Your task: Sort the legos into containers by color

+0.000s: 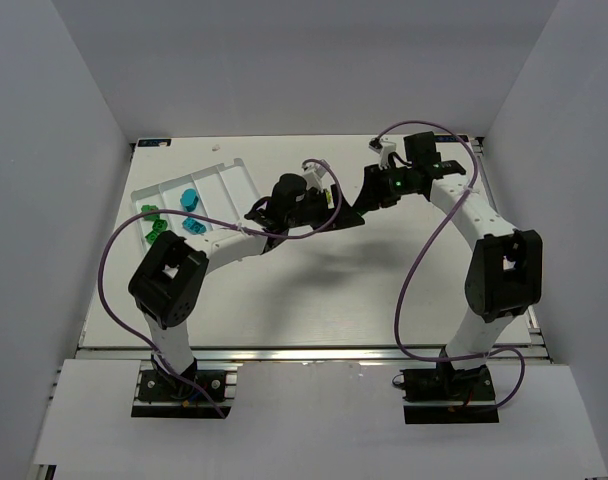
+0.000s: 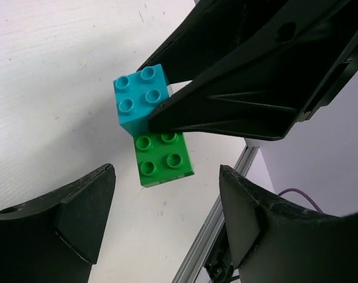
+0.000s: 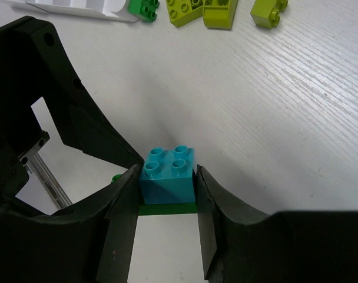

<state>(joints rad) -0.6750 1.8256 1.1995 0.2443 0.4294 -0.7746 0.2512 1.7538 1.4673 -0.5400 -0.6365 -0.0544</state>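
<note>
My right gripper is shut on a cyan lego, one finger on each side. Under that lego lies a green lego, which juts out toward my left gripper. The left gripper is open, and its fingers straddle the green lego, touching nothing. The cyan lego meets the green one at an edge. In the top view both grippers meet at mid-table and hide this pair. The white tray of containers holds cyan legos and green legos.
Three yellow-green legos and a dark green one lie loose on the table beside the tray's corner. An aluminium rail marks the table edge close to the left gripper. Purple cables loop off both arms.
</note>
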